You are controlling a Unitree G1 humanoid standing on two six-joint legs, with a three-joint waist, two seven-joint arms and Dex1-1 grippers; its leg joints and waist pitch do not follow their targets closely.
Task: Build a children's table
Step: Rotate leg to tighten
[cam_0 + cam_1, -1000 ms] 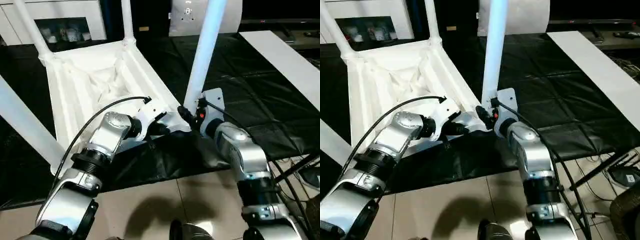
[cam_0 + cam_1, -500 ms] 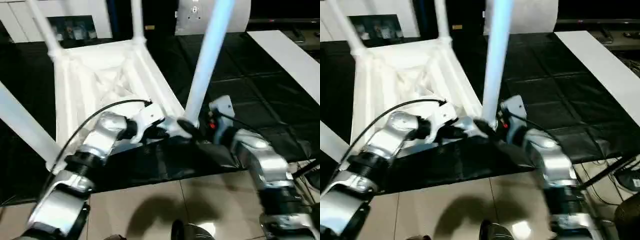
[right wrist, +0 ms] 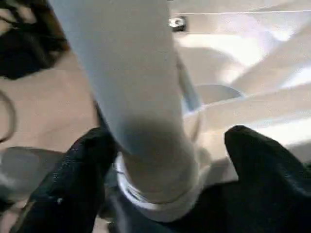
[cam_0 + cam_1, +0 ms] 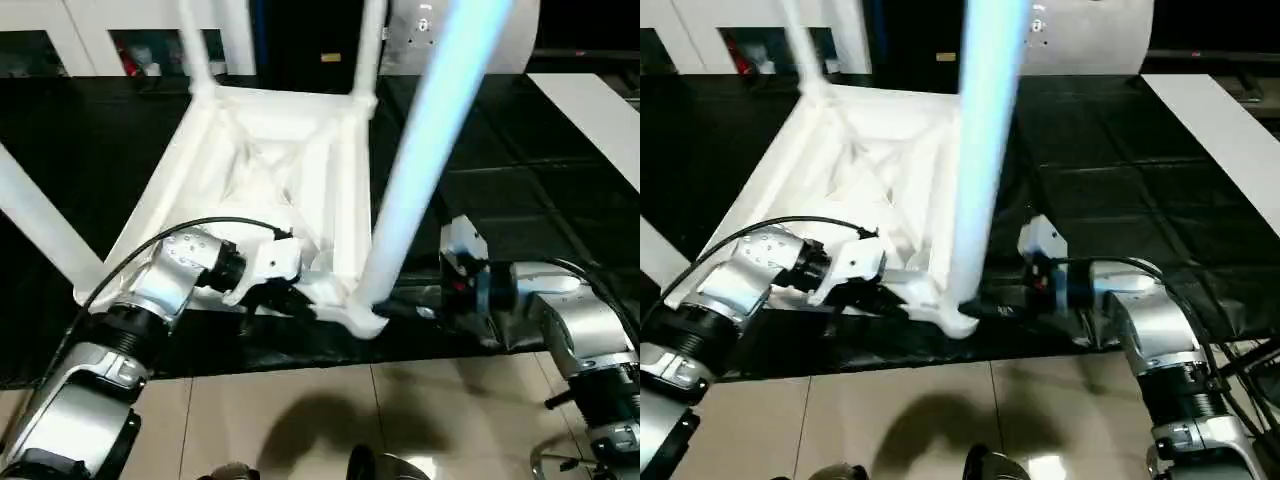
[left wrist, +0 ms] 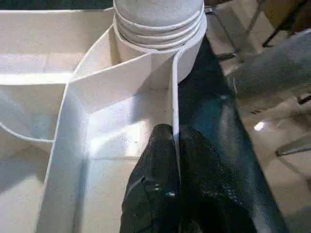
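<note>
no legible text, labels, brands or numbers on anything

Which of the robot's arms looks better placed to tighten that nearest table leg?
Probably the right. The right gripper has open fingers on either side of the nearest leg at its base, ready to close on it. The left gripper is pinched shut on the tabletop's rim, steadying it.

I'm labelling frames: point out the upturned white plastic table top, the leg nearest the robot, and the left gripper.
White plastic table top [image 4: 270, 165], left eye view, ribbed underside.
Nearest leg [image 4: 420, 170], left eye view, mid-shaft.
Left gripper [image 5: 176, 145], left wrist view, fingertips at the rim wall.
</note>
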